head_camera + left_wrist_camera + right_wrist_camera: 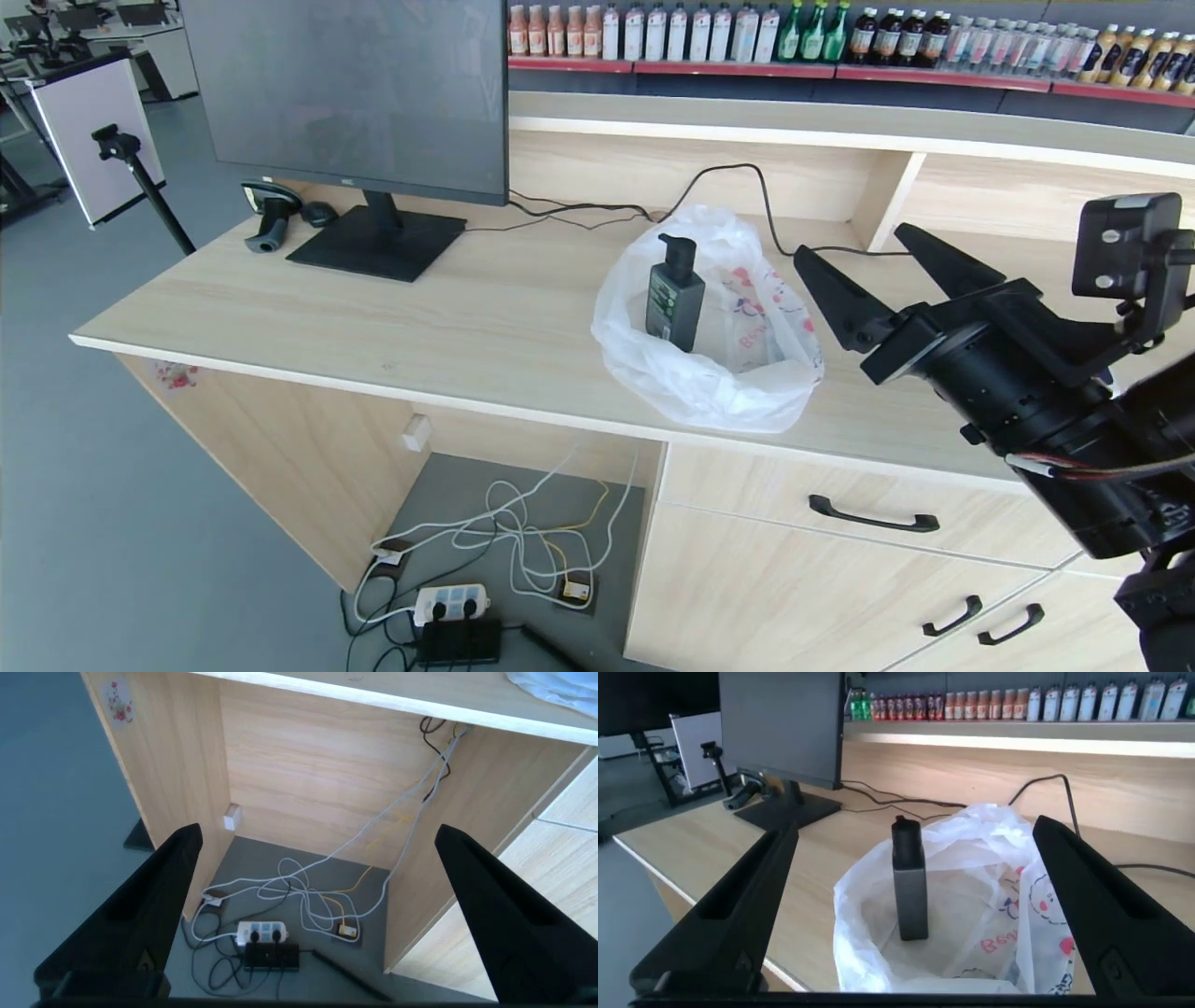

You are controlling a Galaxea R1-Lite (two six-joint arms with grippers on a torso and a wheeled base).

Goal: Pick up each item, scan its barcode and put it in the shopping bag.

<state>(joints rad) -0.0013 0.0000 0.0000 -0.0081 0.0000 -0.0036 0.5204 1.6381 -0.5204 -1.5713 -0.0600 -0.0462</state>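
Head view: the dark pump bottle stands upright inside the white shopping bag on the tabletop. The right end effector hangs just beside the bag, spread wide, holding nothing. Left wrist: the left end effector is wide open too, empty, low before the floor cables. Right wrist: bottle ahead, untouched. Bagging looks done, I'd say; next calls for finding another item.
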